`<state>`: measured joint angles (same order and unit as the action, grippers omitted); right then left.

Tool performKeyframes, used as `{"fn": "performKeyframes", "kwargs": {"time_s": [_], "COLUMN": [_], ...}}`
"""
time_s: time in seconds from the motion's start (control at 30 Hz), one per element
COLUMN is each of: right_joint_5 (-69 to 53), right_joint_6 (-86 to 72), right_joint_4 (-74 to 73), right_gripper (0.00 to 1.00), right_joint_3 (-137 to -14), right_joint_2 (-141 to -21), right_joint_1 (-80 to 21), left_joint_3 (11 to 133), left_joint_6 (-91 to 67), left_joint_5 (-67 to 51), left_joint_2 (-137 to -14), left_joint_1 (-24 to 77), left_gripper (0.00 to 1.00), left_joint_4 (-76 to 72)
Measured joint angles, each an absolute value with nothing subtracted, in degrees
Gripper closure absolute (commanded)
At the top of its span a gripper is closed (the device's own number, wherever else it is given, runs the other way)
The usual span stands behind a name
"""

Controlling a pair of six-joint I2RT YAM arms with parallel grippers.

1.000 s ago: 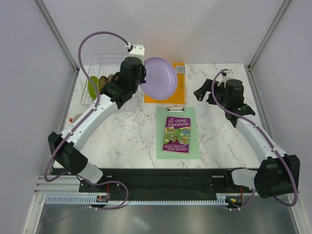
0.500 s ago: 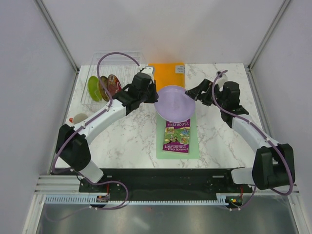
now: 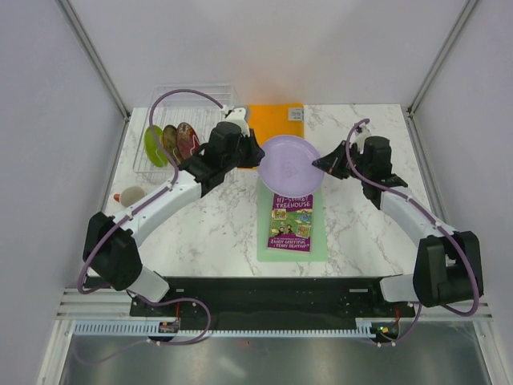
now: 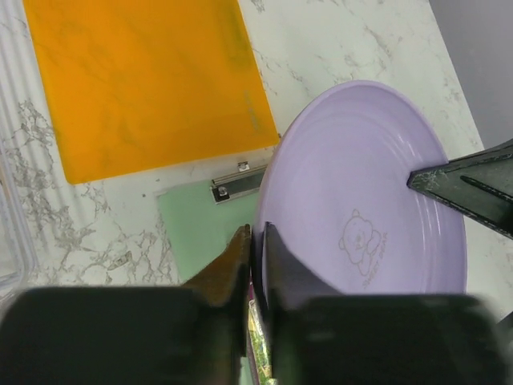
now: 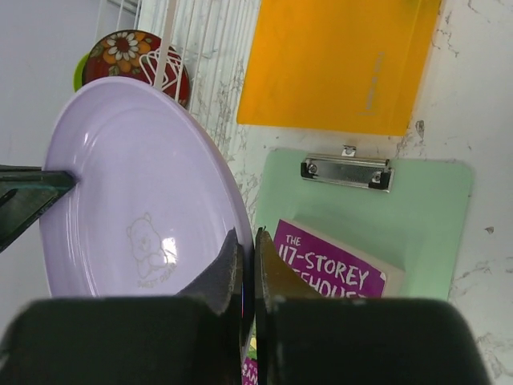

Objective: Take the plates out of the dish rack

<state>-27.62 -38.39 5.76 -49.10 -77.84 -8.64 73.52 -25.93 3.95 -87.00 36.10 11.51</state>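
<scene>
While both arms reach toward the middle of the overhead frame, the lilac plate [image 3: 290, 163] sits between them, outside the dish rack [image 3: 200, 103]. Its hollow side faces up, and it lies over the top end of the green clipboard [image 3: 321, 233] and the lower edge of the orange sheet [image 3: 276, 119]. The left fingers [image 4: 232, 269] are opening at the plate's left rim, one above and one below. The right fingers [image 5: 215, 277] pinch the opposite rim and hold the plate. A bear outline shows in the plate's centre in both wrist views.

At the upper left of the overhead frame, the clear rack holds three plates on edge among its tines: lime green plate [image 3: 154, 145], yellow patterned plate [image 3: 170, 143] and dark red plate [image 3: 187, 139]. A purple book [image 3: 291, 222] lies on the clipboard, and a small cup [image 3: 131, 195] stands on the marble surface [image 3: 216, 224] at left, below the rack.
</scene>
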Motion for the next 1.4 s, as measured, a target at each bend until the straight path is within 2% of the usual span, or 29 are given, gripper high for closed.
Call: {"fn": "performKeyframes", "kwargs": {"time_s": [0.03,0.07,0.1,0.2,0.4,0.6,0.77,0.97,1.0,1.07,1.1,1.13,1.2,1.4], "right_joint_5": [-27.6,-27.6,-27.6,-24.0,-7.1,3.1,5.1,4.8,4.6,3.9,3.6,3.1,2.8,3.9], "right_joint_6": [-38.3,-38.8,-39.0,-38.9,-33.9,-30.4,-29.4,-28.7,-28.6,-28.6,-28.7,-28.6,-28.6,-26.9], "right_joint_4": [5.7,5.1,5.0,2.3,-8.8,-10.7,-12.7,-12.7,-12.6,-11.9,-11.6,-11.1,-10.7,-13.1], "right_gripper": [1.00,1.00,1.00,1.00,1.00,1.00,1.00,0.99,0.91,0.83,0.44,0.26,0.20,0.17], "right_joint_3": [-49.1,-49.1,-49.1,-49.2,-56.5,-62.1,-62.2,-61.5,-61.5,-61.5,-61.5,-61.4,-61.2,-59.1], "right_joint_2": [-78.0,-78.1,-78.1,-76.9,-76.3,-83.7,-93.2,-97.6,-97.8,-98.3,-98.4,-98.4,-98.4,-96.8], "right_joint_1": [-8.4,-8.2,-7.7,-4.4,1.7,6.1,9.5,12.3,12.5,12.9,13.0,13.0,13.0,13.0], "left_joint_3": [72.7,72.0,71.6,69.9,62.3,57.3,55.0,52.9,52.6,52.1,52.0,52.0,52.0,53.3], "left_joint_6": [-26.0,-26.3,-26.4,-27.0,-27.0,-27.0,-25.9,-24.4,-24.1,-23.5,-23.1,-22.9,-22.3,-20.3], "left_joint_5": [3.7,3.0,2.8,2.9,9.1,15.2,19.5,21.7,22.2,22.7,22.9,23.1,23.7,23.9], "left_joint_2": [-86.9,-86.8,-86.8,-86.6,-80.9,-73.4,-68.0,-64.6,-64.5,-64.5,-64.6,-64.7,-65.3,-71.2], "left_joint_1": [36.1,36.0,36.0,36.1,36.1,35.7,34.3,30.5,29.9,28.4,27.7,26.8,24.9,18.5], "left_gripper": [0.26,0.05,0.00,0.00,0.00,0.00,0.00,0.00,0.00,0.00,0.00,0.00,0.00,0.04], "left_joint_4": [10.5,9.5,9.0,7.4,7.0,6.6,5.8,5.6,5.6,5.6,5.7,5.7,5.4,4.1]}}
